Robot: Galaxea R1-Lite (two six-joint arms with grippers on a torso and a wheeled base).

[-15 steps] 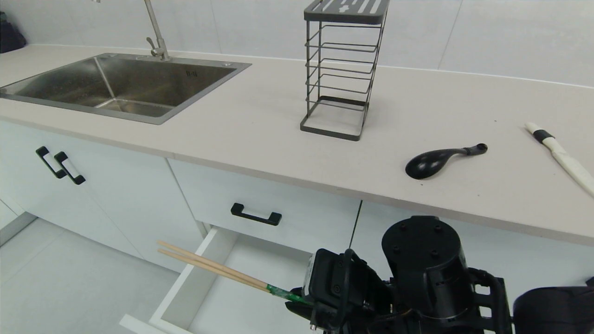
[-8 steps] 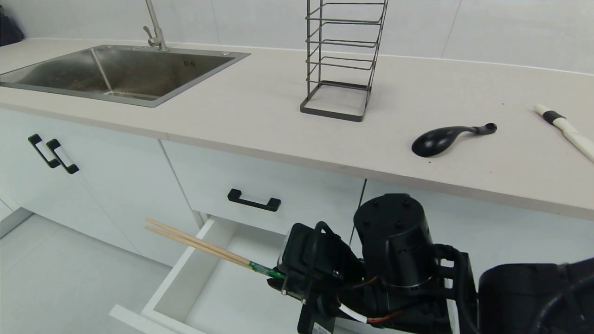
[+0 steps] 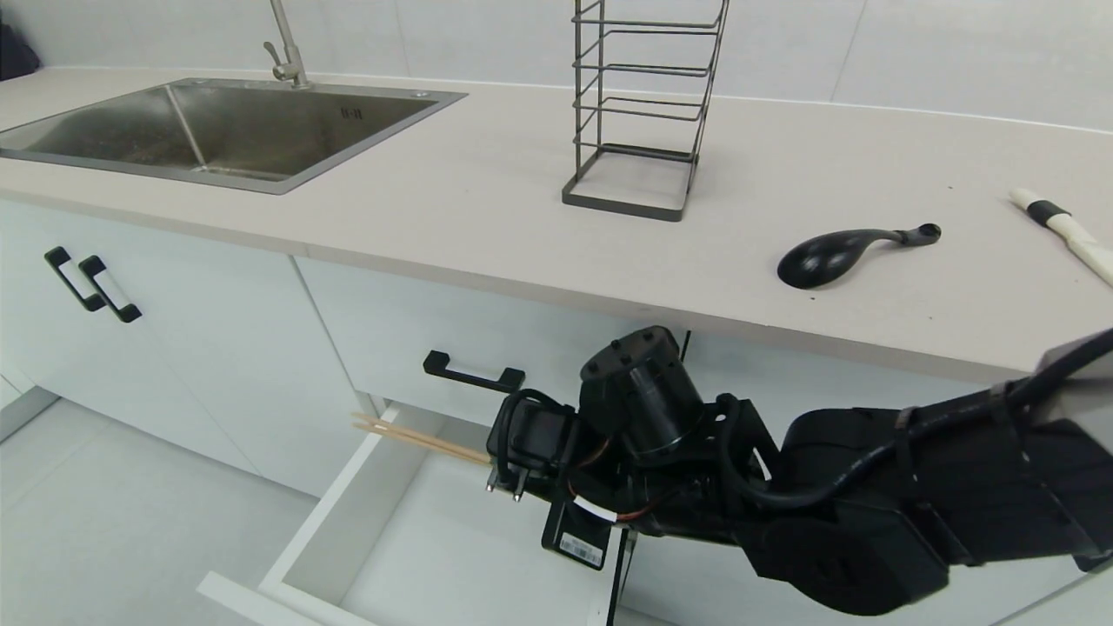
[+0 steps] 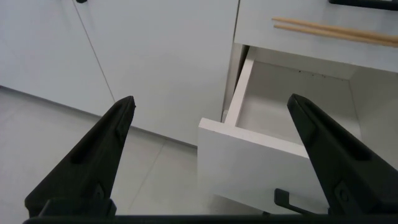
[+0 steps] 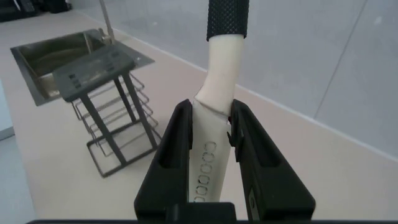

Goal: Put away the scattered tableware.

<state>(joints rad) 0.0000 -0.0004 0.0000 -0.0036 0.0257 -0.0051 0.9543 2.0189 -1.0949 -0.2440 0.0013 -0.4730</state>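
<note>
Low by the open drawer [image 3: 417, 556], the left gripper [image 4: 211, 106] hangs with jaws wide apart. Chopsticks [image 3: 417, 437] jut from the tip of a black arm [image 3: 869, 487] across the drawer's left wall. On the desk [image 3: 487, 217] lies a spoon [image 3: 826, 256]. The right gripper [image 5: 211, 112] has jaws clamped on a white utensil [image 5: 217, 68]; rack [image 3: 639, 113] and sink [image 3: 226, 126] behind.

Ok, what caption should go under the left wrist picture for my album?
Open left gripper hovers above the pulled-out white drawer, with two slim wooden chopsticks poking out over it.
</note>
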